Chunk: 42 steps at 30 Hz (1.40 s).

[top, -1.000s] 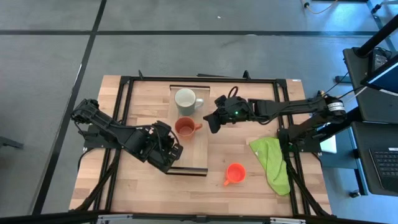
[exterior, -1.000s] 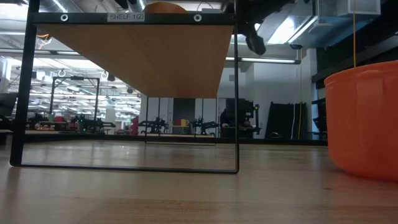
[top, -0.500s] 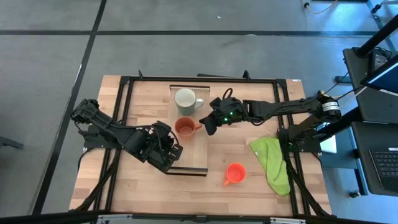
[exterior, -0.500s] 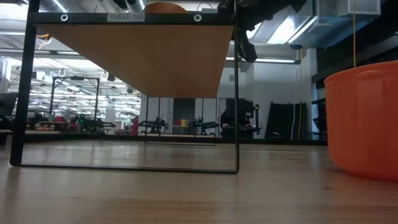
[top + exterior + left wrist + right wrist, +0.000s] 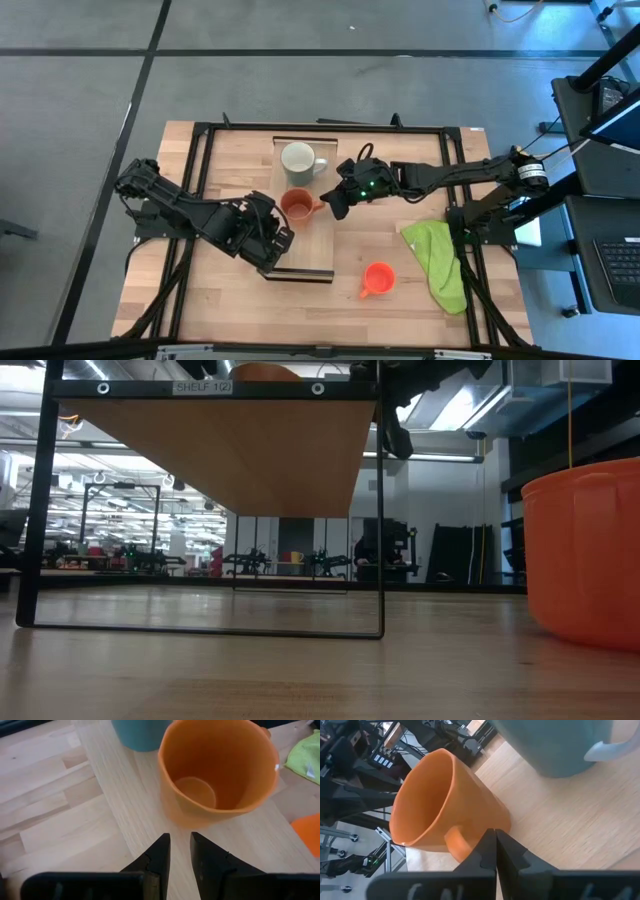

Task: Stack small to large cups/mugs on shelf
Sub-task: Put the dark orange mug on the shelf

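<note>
Right now the right gripper [image 5: 336,203] sits beside the brown mug [image 5: 297,205] handle, fingers closed on nothing, likely lining up a grab; mug upright on the shelf [image 5: 318,250], just beside the grey mug [image 5: 299,160]. Left gripper [image 5: 277,246] waits over the shelf's near end, fingers nearly closed, empty. Red mug [image 5: 378,278] stands apart on the wood tabletop [image 5: 230,290] near a green cloth [image 5: 438,255]; lab equipment behind
</note>
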### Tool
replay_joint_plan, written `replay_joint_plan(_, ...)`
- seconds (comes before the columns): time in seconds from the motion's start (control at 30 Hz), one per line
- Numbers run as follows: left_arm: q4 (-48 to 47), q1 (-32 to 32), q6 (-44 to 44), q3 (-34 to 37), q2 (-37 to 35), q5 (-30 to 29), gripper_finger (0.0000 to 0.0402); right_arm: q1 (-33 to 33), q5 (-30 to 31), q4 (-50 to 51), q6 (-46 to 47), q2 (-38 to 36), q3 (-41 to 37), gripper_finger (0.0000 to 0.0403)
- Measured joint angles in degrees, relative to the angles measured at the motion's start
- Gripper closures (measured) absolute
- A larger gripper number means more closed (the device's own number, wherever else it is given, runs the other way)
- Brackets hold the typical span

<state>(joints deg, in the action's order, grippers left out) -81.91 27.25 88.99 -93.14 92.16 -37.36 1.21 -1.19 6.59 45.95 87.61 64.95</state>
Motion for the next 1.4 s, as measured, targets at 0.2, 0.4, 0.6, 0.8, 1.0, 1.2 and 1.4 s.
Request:
replay_joint_plan(0.2,0.0,-0.4,-0.7,0.0,0.0,0.2,0.0333,-0.3,-0.4,0.0,-0.3,0.0,0.0,0.0403)
replay_joint_plan(0.4,0.0,-1.2,-1.4,0.0,0.0,-0.2,0.0333,-0.4,-0.5,0.0,-1.0,0.0,0.0,0.0403)
replay_joint_plan(0.6,0.1,-2.4,-3.1,0.0,0.0,-0.2,0.0333,-0.4,-0.5,-0.1,-1.1,0.0,0.0,0.0403)
replay_joint_plan(0.8,0.1,-3.2,-4.1,0.0,0.0,-0.2,0.0333,-0.4,-0.5,-0.1,-1.2,0.0,0.0,0.0403)
replay_joint_plan(1.0,0.1,-4.1,-5.7,0.0,0.0,-0.6,0.0333,-0.4,-0.5,-0.1,-1.2,0.0,0.0,0.0403)
replay_joint_plan(1.2,0.1,-5.0,-7.5,0.0,0.0,-0.6,0.0333,-0.4,-0.5,-0.1,-1.2,0.0,0.0,0.0403)
replay_joint_plan(1.4,0.1,-4.5,-8.1,0.0,0.0,2.3,0.0333,-0.4,1.5,0.4,-2.1,-0.1,0.0,0.0402)
